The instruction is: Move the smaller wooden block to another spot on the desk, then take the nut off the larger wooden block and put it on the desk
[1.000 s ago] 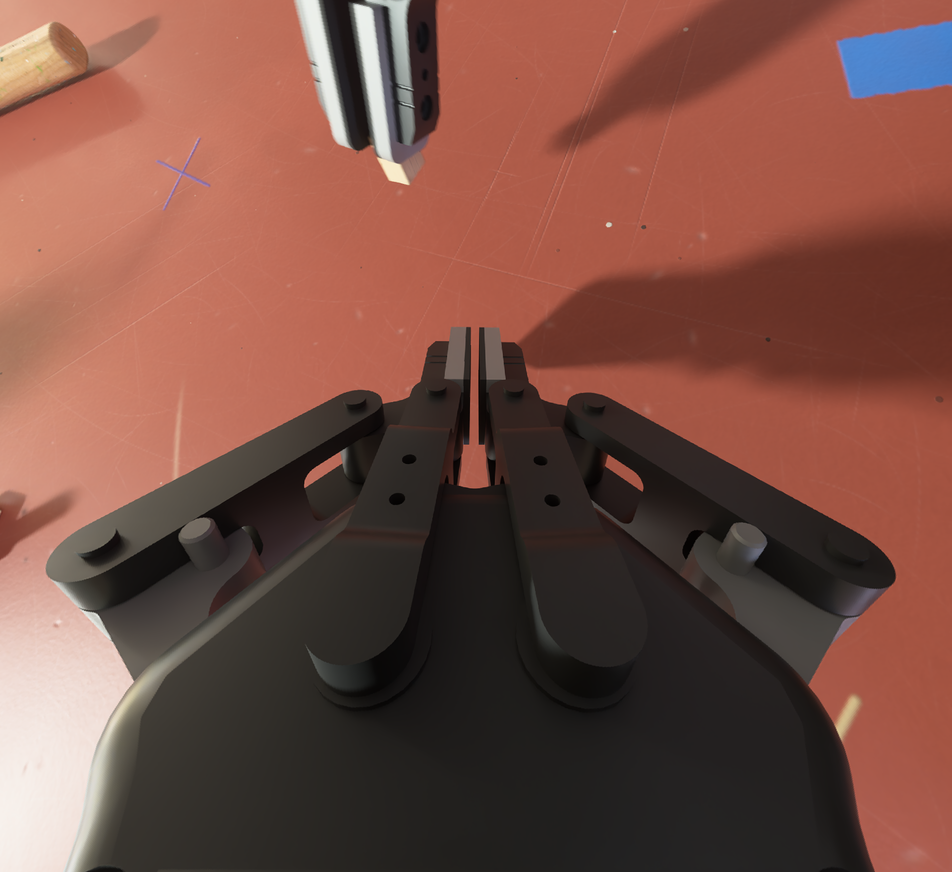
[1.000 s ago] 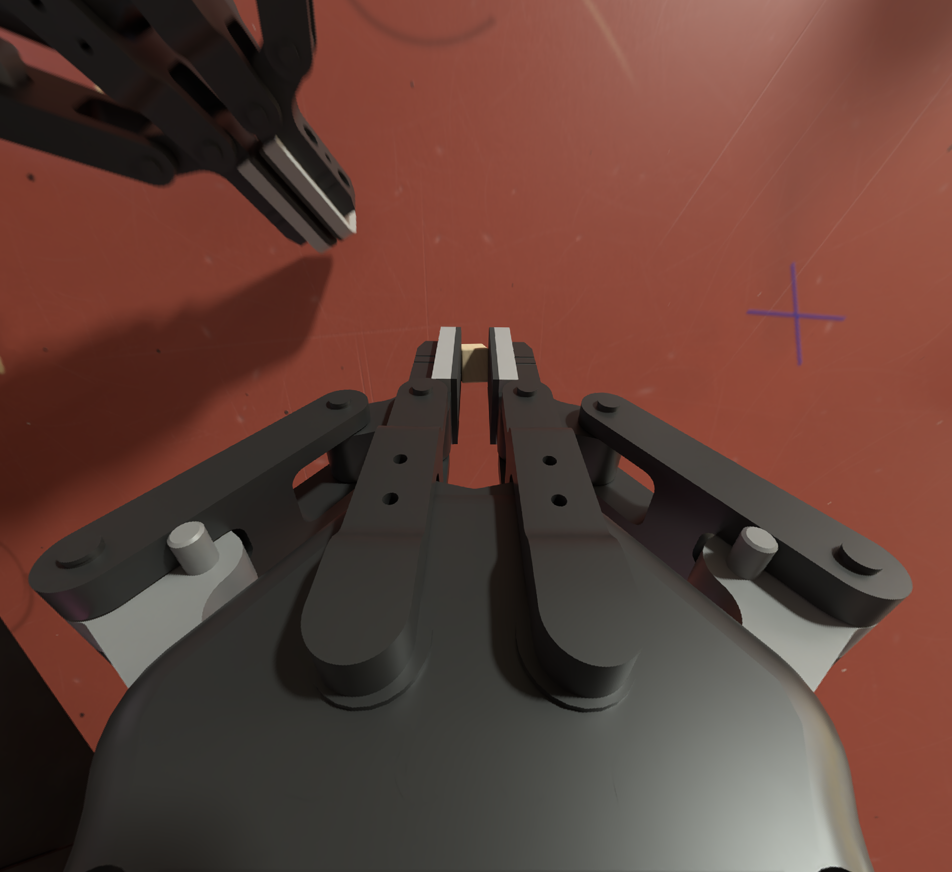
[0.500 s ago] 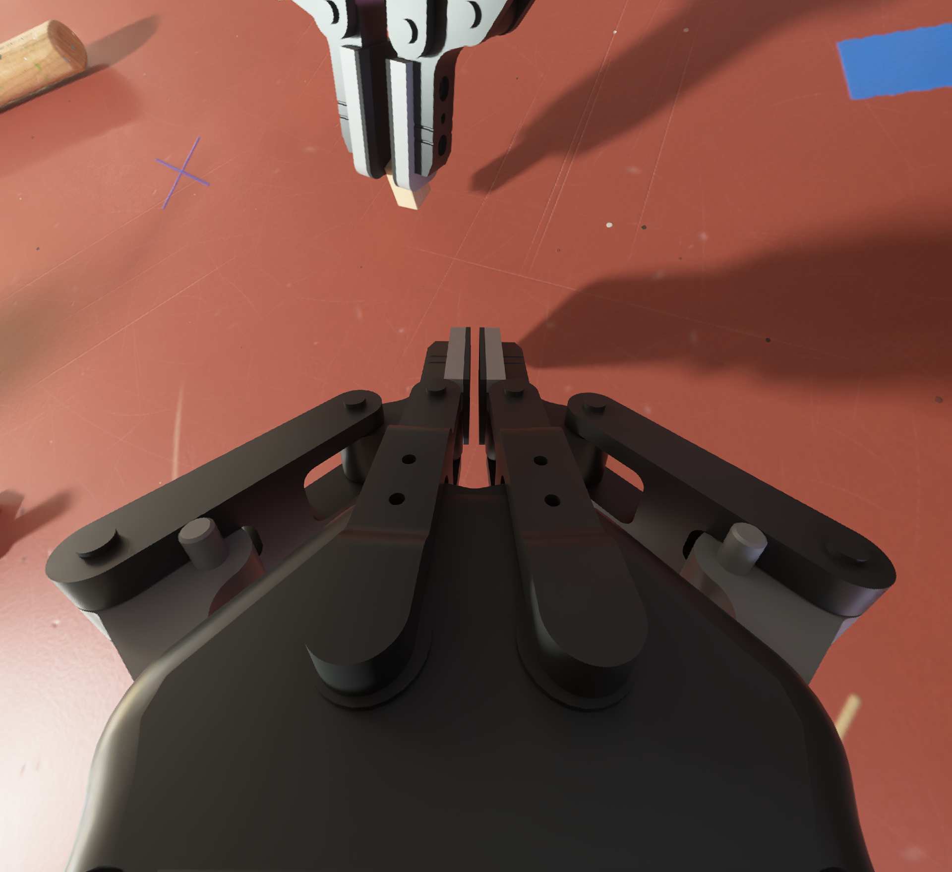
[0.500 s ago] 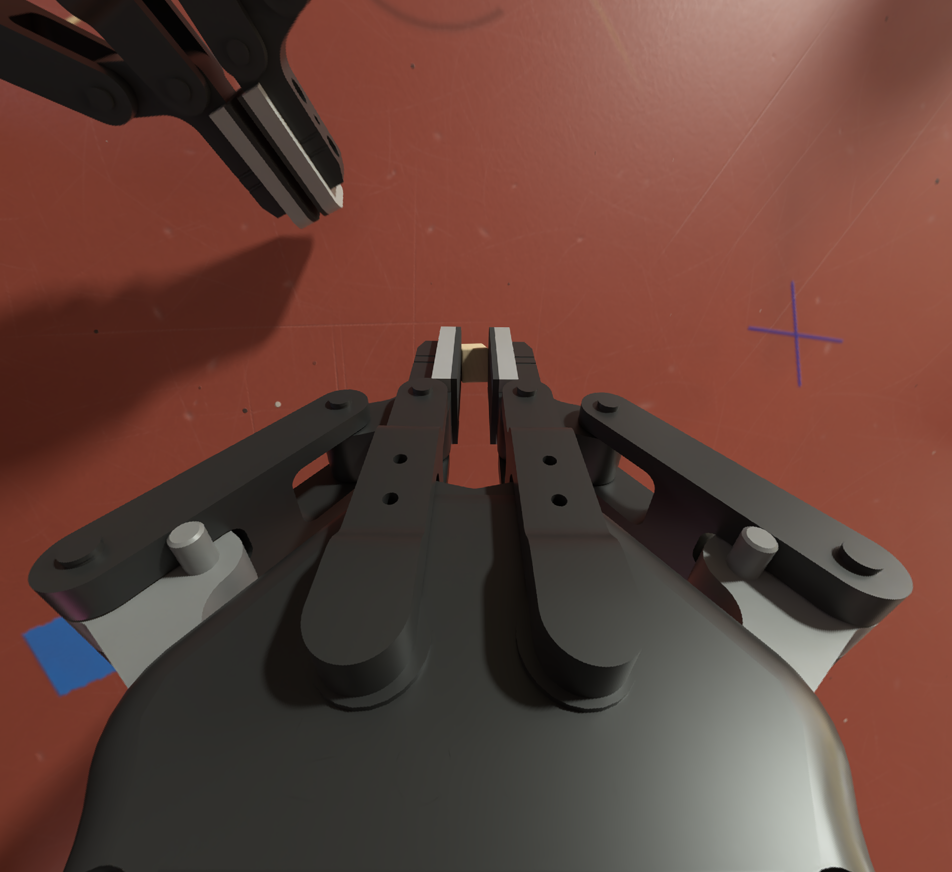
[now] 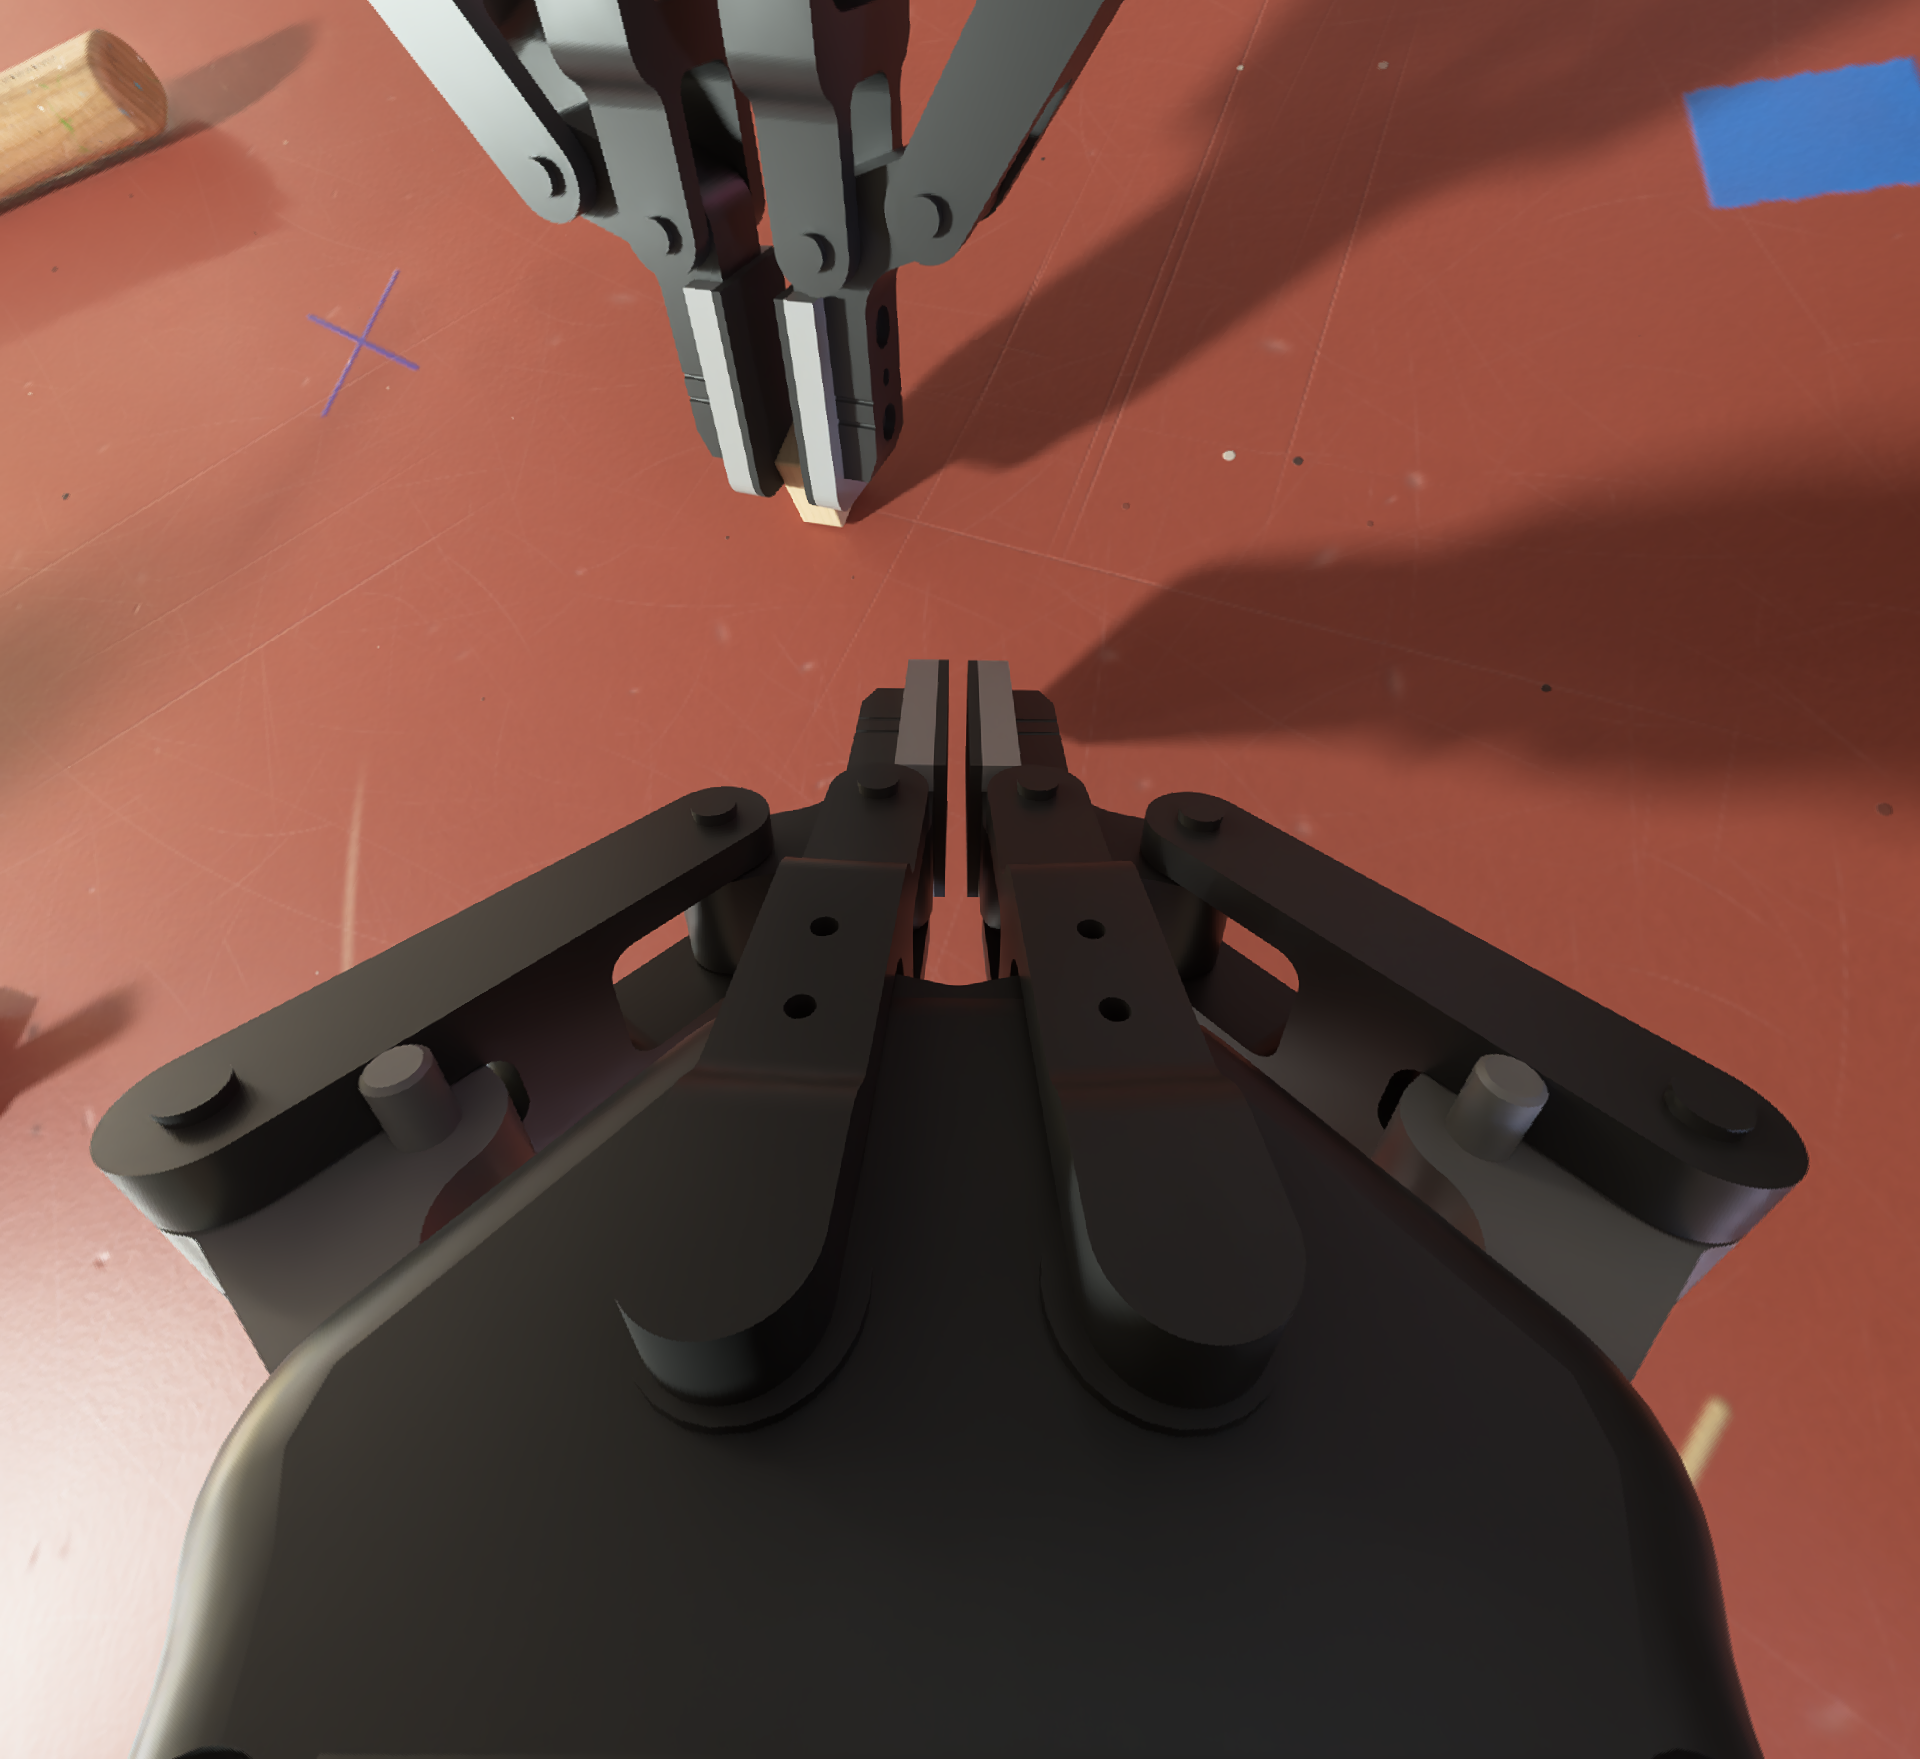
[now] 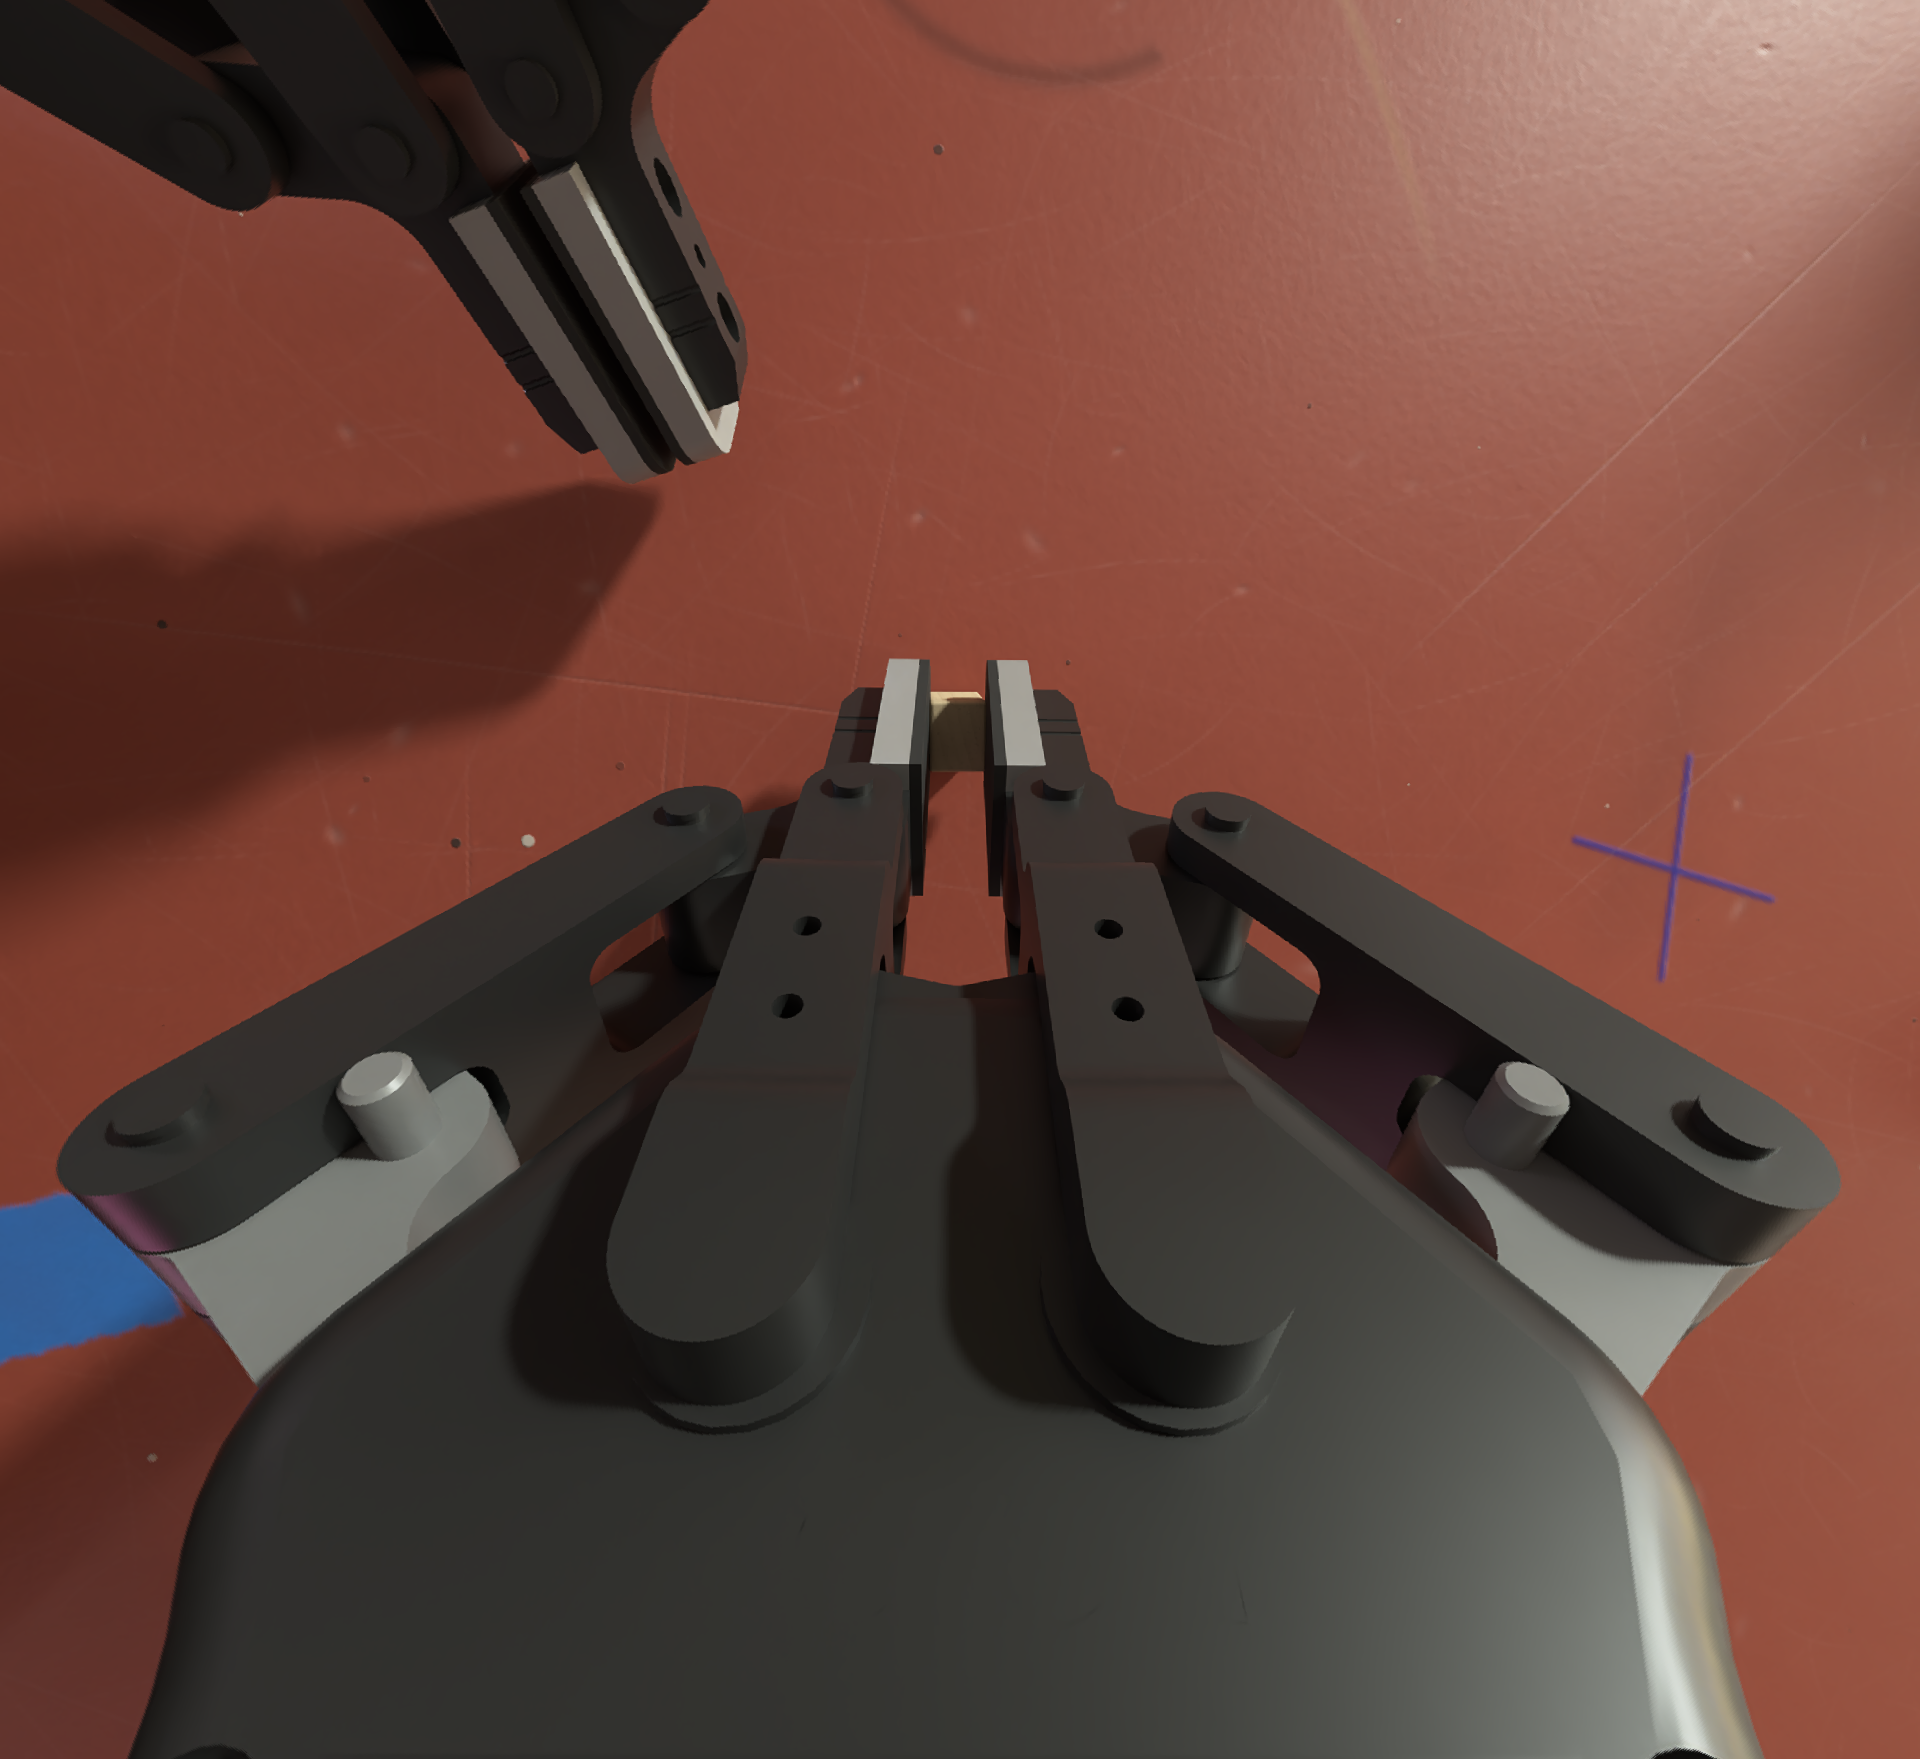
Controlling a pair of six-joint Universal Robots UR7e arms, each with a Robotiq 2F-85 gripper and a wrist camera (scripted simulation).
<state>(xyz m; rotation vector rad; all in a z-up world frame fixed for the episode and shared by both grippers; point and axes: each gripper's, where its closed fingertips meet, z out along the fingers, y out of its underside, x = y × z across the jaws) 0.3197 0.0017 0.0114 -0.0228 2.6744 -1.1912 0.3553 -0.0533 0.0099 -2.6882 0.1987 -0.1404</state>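
My right gripper (image 6: 957, 707) is shut on the smaller wooden block (image 6: 956, 730), a pale cube pinched between its pads. In the left wrist view the right gripper (image 5: 805, 483) points down at the red desk (image 5: 520, 629), and the block's tip (image 5: 818, 507) sits at or just above the surface. My left gripper (image 5: 957, 707) is shut and empty, hovering above the desk just short of the right one. It also shows in the right wrist view (image 6: 675, 457) at upper left. The larger wooden block and the nut are not in view.
A wooden dowel (image 5: 73, 111) lies at the far left. A purple cross mark (image 5: 362, 343) is drawn on the desk, also in the right wrist view (image 6: 1673, 868). A blue tape patch (image 5: 1803, 135) lies at the right. A pale sliver (image 5: 1704, 1434) lies at lower right.
The right gripper has come down toward the desk with the small block and closer to my left gripper. The left gripper has stayed still and shut.
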